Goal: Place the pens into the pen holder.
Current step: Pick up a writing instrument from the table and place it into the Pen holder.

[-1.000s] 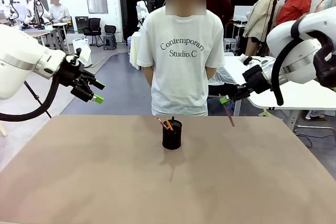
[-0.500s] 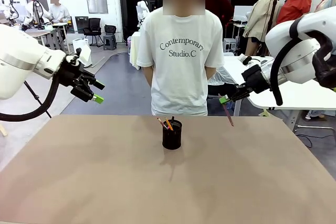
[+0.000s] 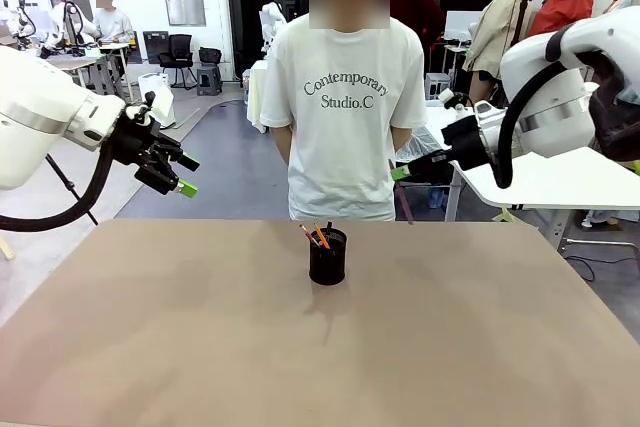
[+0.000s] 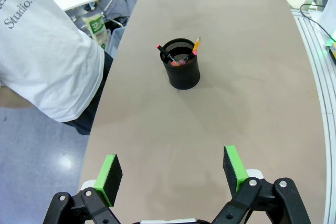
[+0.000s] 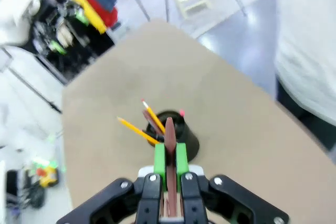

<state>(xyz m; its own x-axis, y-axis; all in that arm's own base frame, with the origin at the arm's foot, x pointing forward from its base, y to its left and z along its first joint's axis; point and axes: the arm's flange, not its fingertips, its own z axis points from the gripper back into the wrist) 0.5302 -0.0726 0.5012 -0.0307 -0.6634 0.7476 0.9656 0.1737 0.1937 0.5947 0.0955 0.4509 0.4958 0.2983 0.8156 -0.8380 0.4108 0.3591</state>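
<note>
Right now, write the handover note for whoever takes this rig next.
Left gripper: open, empty, raised at the table's left edge.
Right gripper: shut on the reddish-brown pen, held in the air above the table, right of the pen holder.
Done: the yellow pencil and the black pen with the red tip stand in the holder.
Left: bring the reddish-brown pen over the holder and drop it in.

We list: black mesh pen holder (image 4: 182, 70) upright on brown table (image 4: 210, 129), holding yellow pencil (image 4: 196, 45) and red-tipped black pen (image 4: 165, 52); left gripper (image 4: 173, 171) with jaws spread; person's white shirt (image 4: 44, 51) beside.
</note>
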